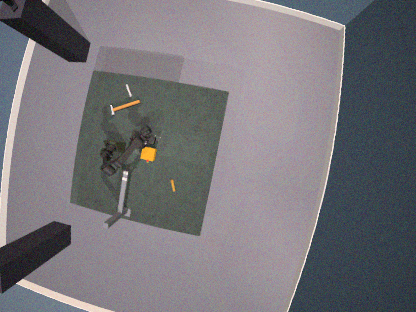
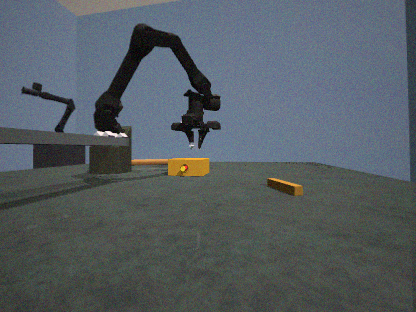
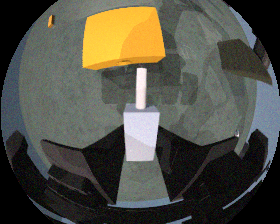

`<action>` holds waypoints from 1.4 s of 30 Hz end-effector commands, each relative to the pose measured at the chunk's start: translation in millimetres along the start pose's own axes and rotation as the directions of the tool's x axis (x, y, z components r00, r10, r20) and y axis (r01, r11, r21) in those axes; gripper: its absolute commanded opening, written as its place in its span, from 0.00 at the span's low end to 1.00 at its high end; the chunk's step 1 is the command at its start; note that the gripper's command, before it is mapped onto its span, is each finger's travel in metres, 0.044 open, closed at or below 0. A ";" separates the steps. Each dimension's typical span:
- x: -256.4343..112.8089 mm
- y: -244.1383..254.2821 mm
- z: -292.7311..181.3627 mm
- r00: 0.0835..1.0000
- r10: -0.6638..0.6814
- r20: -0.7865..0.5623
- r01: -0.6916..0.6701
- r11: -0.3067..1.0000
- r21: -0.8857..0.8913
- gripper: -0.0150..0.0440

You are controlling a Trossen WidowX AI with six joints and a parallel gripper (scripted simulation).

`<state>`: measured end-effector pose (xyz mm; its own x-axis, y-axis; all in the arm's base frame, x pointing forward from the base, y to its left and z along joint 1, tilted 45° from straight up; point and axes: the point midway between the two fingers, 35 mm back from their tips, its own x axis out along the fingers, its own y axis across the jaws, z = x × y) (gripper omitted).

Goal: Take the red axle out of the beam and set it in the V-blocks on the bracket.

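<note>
As the red axle [image 1: 148, 161] [image 2: 184, 168] shows at the yellow beam's [image 1: 148, 153] [image 2: 189, 167] [image 3: 123, 36] side, the claw [image 1: 157, 138] [image 2: 195, 147] [image 3: 139, 128] hovers nearby. It clamps a white-pegged block [image 2: 191, 146] [image 3: 141, 135].

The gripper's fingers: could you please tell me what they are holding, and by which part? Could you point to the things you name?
The gripper [image 2: 196, 147] [image 3: 139, 128] holds a white punch-like tool [image 3: 141, 132] by its wide block end, leaving its thin pin free.

Top view high, facing down.
</note>
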<state>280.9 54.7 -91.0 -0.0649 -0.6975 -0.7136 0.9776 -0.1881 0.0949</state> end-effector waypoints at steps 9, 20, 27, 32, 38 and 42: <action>6.5 -4.5 7.8 1.000 0.002 -0.009 -0.002 1.000 0.008 0.25; 24.9 -3.4 7.1 1.000 0.002 -0.010 -0.002 1.000 0.008 0.25; 36.5 -3.1 7.0 1.000 0.002 -0.010 -0.002 1.000 0.008 0.25; 44.7 -3.2 7.1 1.000 0.002 -0.010 -0.002 1.000 0.008 0.25; 54.4 -3.6 7.4 1.000 0.003 -0.009 -0.002 1.000 0.008 0.25; 60.8 -4.0 7.8 1.000 0.003 -0.008 -0.003 1.000 0.008 0.25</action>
<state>274.6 12.9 -123.8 -0.0574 -0.6867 -0.7247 0.9742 -0.1972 0.1097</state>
